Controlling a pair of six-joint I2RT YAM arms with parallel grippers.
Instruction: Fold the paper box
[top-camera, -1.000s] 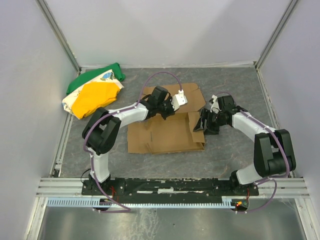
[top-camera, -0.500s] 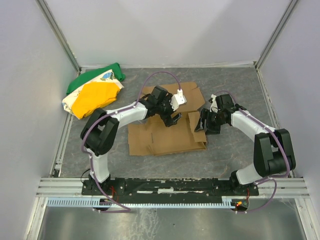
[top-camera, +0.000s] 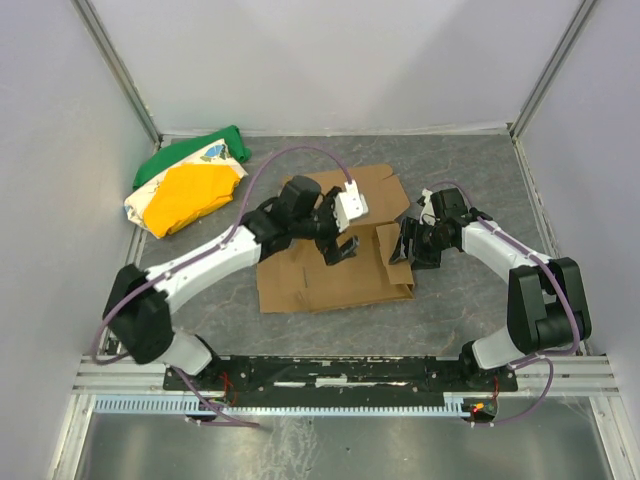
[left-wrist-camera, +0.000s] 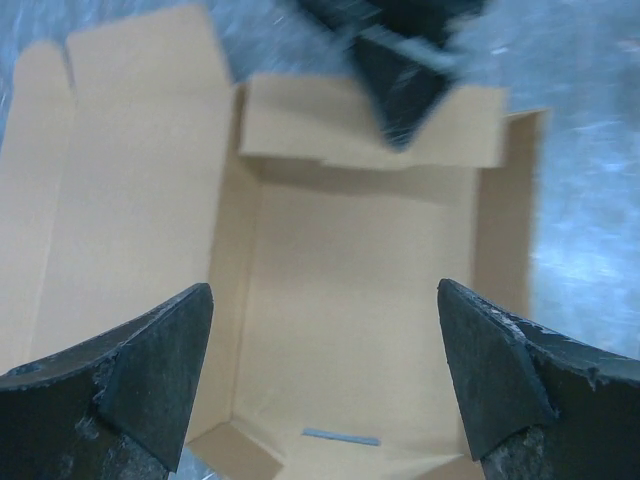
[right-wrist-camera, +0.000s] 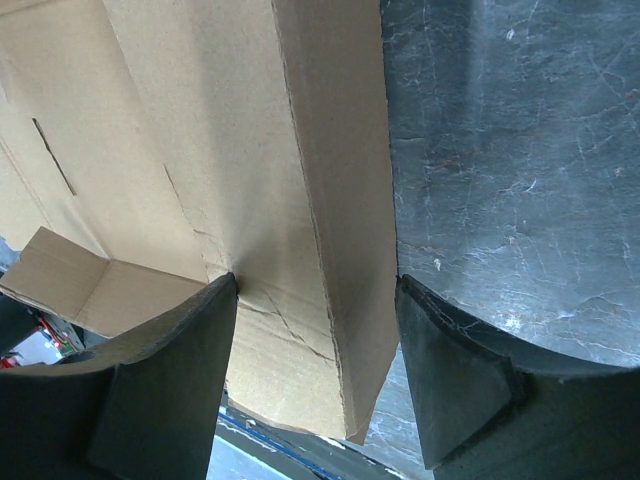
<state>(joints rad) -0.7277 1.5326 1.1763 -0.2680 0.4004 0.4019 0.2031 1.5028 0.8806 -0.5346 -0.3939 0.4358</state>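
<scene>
The paper box (top-camera: 320, 272) is a brown cardboard sheet lying mid-table, partly formed, with its right side wall raised. My left gripper (top-camera: 340, 247) hovers above its middle, open and holding nothing. In the left wrist view the box floor (left-wrist-camera: 350, 270) lies between and below my left gripper (left-wrist-camera: 323, 290). A back flap (left-wrist-camera: 300, 125) stands up beyond it. My right gripper (top-camera: 405, 248) is at the box's right edge. In the right wrist view the folded side wall (right-wrist-camera: 330, 200) fills the gap of my right gripper (right-wrist-camera: 316, 280), touching both fingers.
A green, yellow and white cloth bundle (top-camera: 190, 185) lies at the back left. Grey walls and metal frame posts (top-camera: 120, 70) close in the table on three sides. The dark, blurred right gripper (left-wrist-camera: 400, 90) shows at the top of the left wrist view.
My left gripper has opened and let go of the cardboard. Its arm has swung so the elbow sits lower left. The right gripper has stayed on the side wall.
</scene>
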